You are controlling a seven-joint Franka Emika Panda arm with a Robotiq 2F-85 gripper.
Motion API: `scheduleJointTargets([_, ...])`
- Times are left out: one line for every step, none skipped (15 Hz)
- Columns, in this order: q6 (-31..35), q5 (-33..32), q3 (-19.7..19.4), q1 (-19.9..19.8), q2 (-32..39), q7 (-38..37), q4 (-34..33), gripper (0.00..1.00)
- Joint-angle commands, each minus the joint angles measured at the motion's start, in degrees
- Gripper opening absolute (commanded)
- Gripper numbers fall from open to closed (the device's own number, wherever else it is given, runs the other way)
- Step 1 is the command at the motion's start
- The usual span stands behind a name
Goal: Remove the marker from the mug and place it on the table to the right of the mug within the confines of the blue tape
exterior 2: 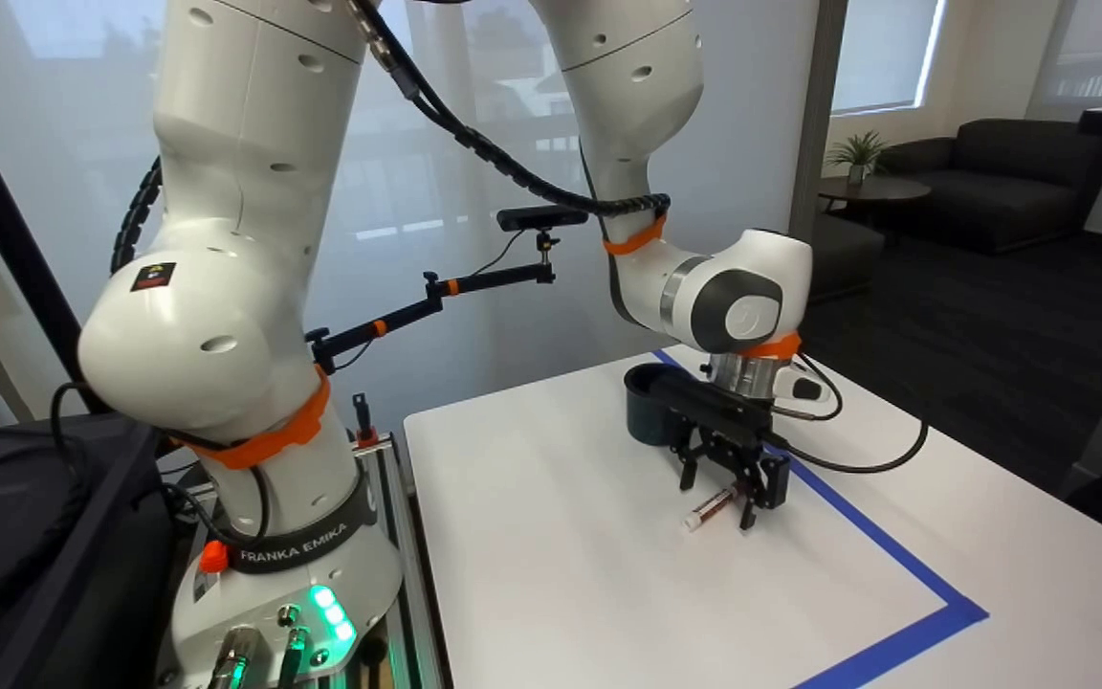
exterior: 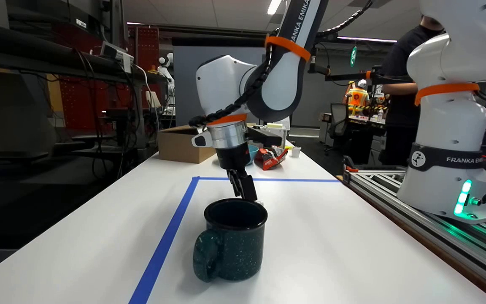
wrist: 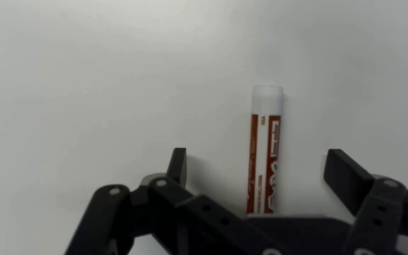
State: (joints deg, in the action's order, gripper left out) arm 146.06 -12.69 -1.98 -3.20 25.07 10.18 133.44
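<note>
While the robot's hand (wrist: 257,157) hangs low with its black fingers (wrist: 344,173) wide apart, I see the red-brown marker (wrist: 265,150) lying on the white table (exterior 2: 551,498) between them. In an exterior view, the dark mug (exterior 2: 647,421) stands beyond it, with blue tape (exterior 2: 879,536) on the right.

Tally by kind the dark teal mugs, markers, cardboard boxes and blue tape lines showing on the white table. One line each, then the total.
Dark teal mug: 1
Marker: 1
Cardboard box: 1
Blue tape lines: 2
Total: 5
</note>
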Motion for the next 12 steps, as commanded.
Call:
scheduleJointTargets([-0.07,0.19,-0.2,0.23,0.03,0.12,-0.06,1.0])
scheduleJointTargets([-0.07,0.19,-0.2,0.23,0.07,0.12,-0.06,1.0])
scheduleJointTargets([-0.07,0.19,-0.2,0.23,0.1,0.12,-0.06,1.0])
scheduleJointTargets([-0.07,0.19,-0.2,0.23,0.11,0.12,-0.06,1.0])
scheduleJointTargets([-0.07,0.19,-0.2,0.23,0.11,0.12,-0.07,1.0])
scheduleJointTargets([-0.07,0.19,-0.2,0.23,0.11,0.12,-0.07,1.0])
scheduleJointTargets([-0.07,0.19,-0.2,0.23,0.11,0.12,-0.07,1.0])
scheduleJointTargets([-0.56,0.1,-0.42,0.33,-0.11,-0.32,-0.11,1.0])
scheduleJointTargets([-2.87,-0.18,-1.18,0.59,-1.69,-1.17,-0.19,1.0])
scheduleJointTargets([-4.97,-0.31,-1.71,0.63,-4.0,-1.33,-0.08,1.0])
scheduleJointTargets([-6.48,-0.35,-2.0,0.54,-6.23,-1.36,0.22,1.0])
scheduleJointTargets([-7.33,-0.37,-2.12,0.5,-7.9,-1.37,0.61,1.0])
